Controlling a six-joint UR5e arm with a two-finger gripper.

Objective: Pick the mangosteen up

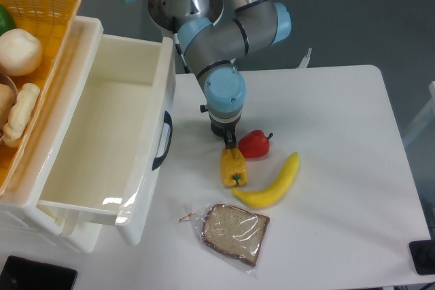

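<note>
Mangosteen partly hidden beneath gripper (231, 145) beside red pepper (254, 144).

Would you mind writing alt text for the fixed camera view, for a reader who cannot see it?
A robot arm's gripper reaches down on a white table, above a yellow pepper and beside a red pepper; a mangosteen is partly visible. A banana and bagged bread slice lie nearby; a white bin and food basket sit left.

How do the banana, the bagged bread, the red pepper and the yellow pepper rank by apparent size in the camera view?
1. bagged bread
2. banana
3. yellow pepper
4. red pepper

The two peppers look close; the gripper partly covers them, so their order is unsure.
</note>
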